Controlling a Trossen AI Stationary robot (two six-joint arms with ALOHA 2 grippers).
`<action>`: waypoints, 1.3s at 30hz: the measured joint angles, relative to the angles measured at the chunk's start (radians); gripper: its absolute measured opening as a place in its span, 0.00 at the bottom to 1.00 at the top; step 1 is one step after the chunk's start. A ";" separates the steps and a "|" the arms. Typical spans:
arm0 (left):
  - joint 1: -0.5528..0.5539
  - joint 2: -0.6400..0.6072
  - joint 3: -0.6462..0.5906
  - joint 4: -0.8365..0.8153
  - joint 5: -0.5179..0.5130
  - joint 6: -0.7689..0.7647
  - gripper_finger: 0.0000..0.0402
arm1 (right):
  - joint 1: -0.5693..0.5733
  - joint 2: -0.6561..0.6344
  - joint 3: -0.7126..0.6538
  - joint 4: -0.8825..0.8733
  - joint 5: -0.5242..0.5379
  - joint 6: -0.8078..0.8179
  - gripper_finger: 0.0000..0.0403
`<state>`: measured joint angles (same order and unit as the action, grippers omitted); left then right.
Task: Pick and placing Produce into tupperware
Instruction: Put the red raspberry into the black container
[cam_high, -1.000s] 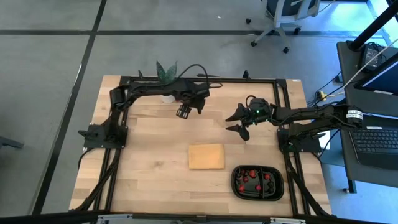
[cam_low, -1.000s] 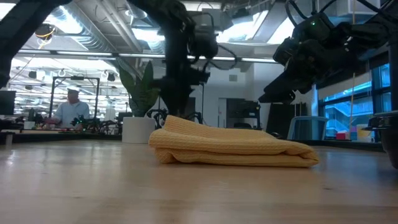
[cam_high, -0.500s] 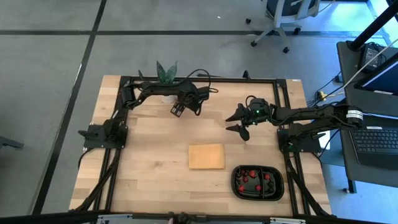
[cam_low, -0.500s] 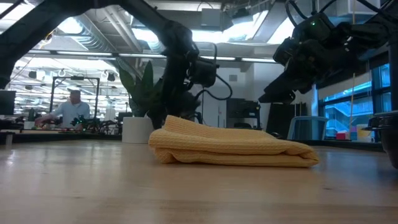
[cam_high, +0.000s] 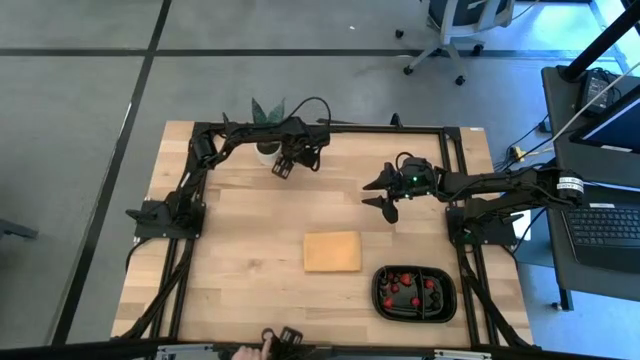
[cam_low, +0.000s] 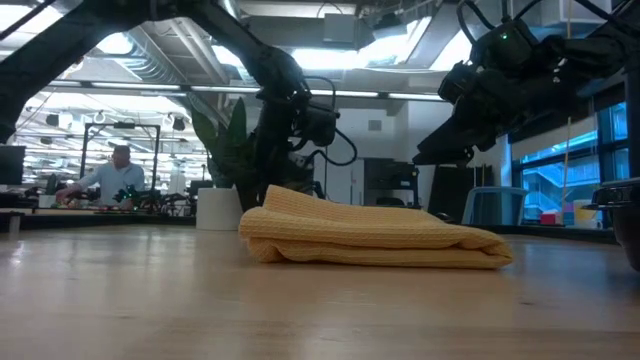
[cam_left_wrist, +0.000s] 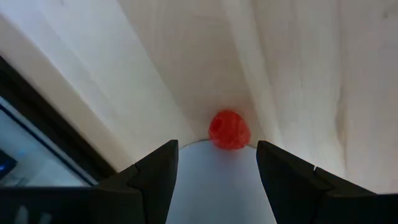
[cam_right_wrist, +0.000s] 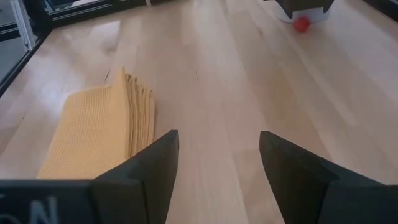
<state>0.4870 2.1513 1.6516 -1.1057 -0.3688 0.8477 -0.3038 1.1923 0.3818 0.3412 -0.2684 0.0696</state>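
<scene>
Reaching for the small round bright red berry (cam_left_wrist: 229, 130), the left claw (cam_high: 283, 167) hangs released at the far edge of the light wooden bench (cam_high: 250, 290), with the berry touching the white plant pot (cam_left_wrist: 214, 180). I judge it should descend straight, one finger each side, clear of the pot. The berry is nearly round, so no long axis can be told. The right claw (cam_high: 384, 190) waits released mid-bench; the shallow black two-compartment plastic tray (cam_high: 414, 292) lies well apart.
</scene>
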 joint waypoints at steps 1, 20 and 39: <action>0.000 0.000 0.000 0.000 0.010 0.001 0.52 | 0.000 0.000 0.000 0.000 0.000 0.000 0.56; -0.002 0.080 0.003 -0.018 -0.015 -0.005 0.52 | 0.000 0.000 0.000 -0.001 -0.001 0.000 0.56; -0.002 0.082 0.000 -0.022 -0.006 -0.032 0.29 | 0.000 0.000 0.000 -0.001 -0.001 0.002 0.56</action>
<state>0.4850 2.2337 1.6512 -1.1281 -0.3752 0.8162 -0.3038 1.1923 0.3817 0.3401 -0.2695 0.0711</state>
